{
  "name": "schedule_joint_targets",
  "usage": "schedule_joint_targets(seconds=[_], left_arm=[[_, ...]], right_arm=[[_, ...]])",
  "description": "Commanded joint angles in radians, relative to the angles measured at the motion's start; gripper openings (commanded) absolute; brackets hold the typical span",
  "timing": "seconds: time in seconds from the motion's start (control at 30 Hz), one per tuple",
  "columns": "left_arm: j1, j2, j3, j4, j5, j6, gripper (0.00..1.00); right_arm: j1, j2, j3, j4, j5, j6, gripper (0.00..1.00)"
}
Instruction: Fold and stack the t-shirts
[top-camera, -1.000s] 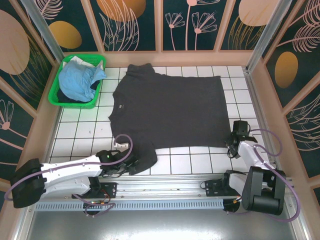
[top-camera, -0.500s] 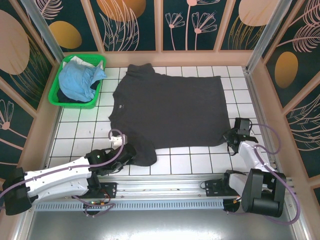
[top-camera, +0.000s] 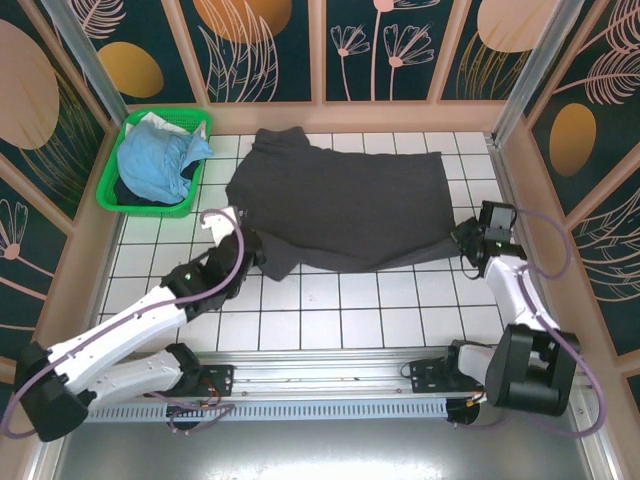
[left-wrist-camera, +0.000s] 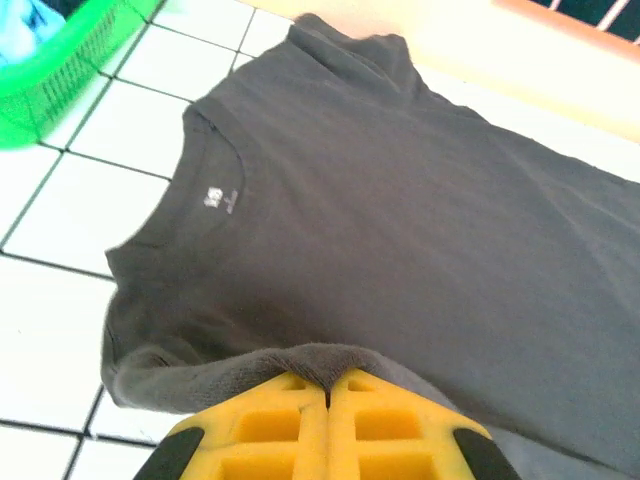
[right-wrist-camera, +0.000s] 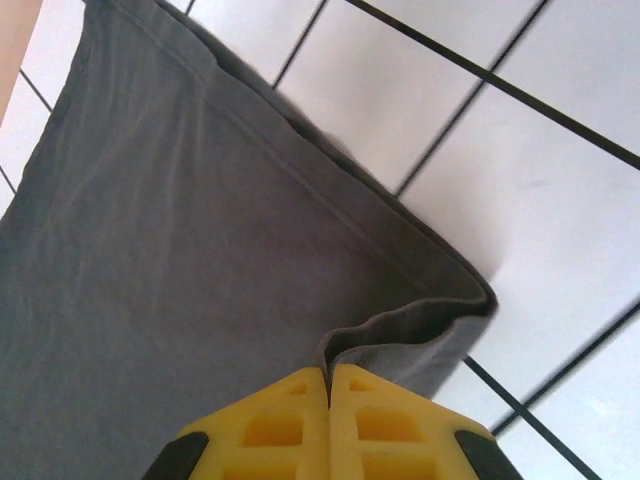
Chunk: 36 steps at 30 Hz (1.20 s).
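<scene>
1. Top external view: the charcoal t-shirt (top-camera: 345, 205) lies across the far half of the tiled table (top-camera: 340, 315), its near edge lifted and doubled over towards 12 o'clock
2. Same view: the left gripper (top-camera: 250, 252) sits at the shirt's 8 o'clock corner and the right gripper (top-camera: 464, 240) at its 4 o'clock corner, each touching the cloth
3. Same view: the green basket (top-camera: 112, 178) stands at 10 o'clock on the table, well apart from the dark shirt, with the light blue t-shirt (top-camera: 155, 162) bunched inside it
4. Left wrist view: the left gripper (left-wrist-camera: 327, 386) has its yellow fingers pressed together on a fold of the charcoal t-shirt (left-wrist-camera: 400, 220), which spreads away towards 12 o'clock; the collar with its small white label (left-wrist-camera: 213, 197) lies at 10 o'clock, and a stretch of the green basket (left-wrist-camera: 50, 85) shows beyond it at 10 o'clock
5. Right wrist view: the right gripper (right-wrist-camera: 328, 382) is clamped tight on the hemmed corner of the charcoal t-shirt (right-wrist-camera: 150, 250); the cloth runs off towards 10 o'clock, and bare white tiles (right-wrist-camera: 560, 200) lie from 1 to 4 o'clock
</scene>
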<state>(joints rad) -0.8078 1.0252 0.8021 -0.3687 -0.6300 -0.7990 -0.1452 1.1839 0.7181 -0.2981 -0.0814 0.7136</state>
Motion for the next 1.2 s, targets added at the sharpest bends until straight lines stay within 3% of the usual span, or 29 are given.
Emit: schedule_joint_targets(seconds=[0.0,0.1,0.5,0.67,0.9,1.0,1.17], left_arm=[[0.049,0.087,0.088,0.141,0.010,0.194,0.00],[0.128,0.200,0.152,0.188,0.097,0.241,0.00],[0.279,0.449,0.258,0.232,0.187,0.279,0.00],[0.315,0.521,0.291,0.203,0.187,0.295,0.00],[0.317,0.412,0.243,0.107,0.199,0.281,0.00],[0.302,0.341,0.202,-0.011,0.220,0.223,0.00],[0.222,0.169,0.093,-0.226,0.141,0.071,0.00]], right_arm=[[-0.007,0.099,0.068,0.040,-0.039,-0.023,0.00],[-0.007,0.176,0.110,0.076,-0.050,-0.025,0.00],[-0.016,0.454,0.299,0.106,-0.069,-0.086,0.00],[-0.039,0.509,0.326,0.141,-0.166,-0.151,0.00],[-0.067,0.366,0.221,0.126,-0.242,-0.179,0.00],[-0.059,0.283,0.159,0.030,-0.273,-0.190,0.00],[-0.028,0.086,0.007,-0.036,-0.192,-0.185,0.00]])
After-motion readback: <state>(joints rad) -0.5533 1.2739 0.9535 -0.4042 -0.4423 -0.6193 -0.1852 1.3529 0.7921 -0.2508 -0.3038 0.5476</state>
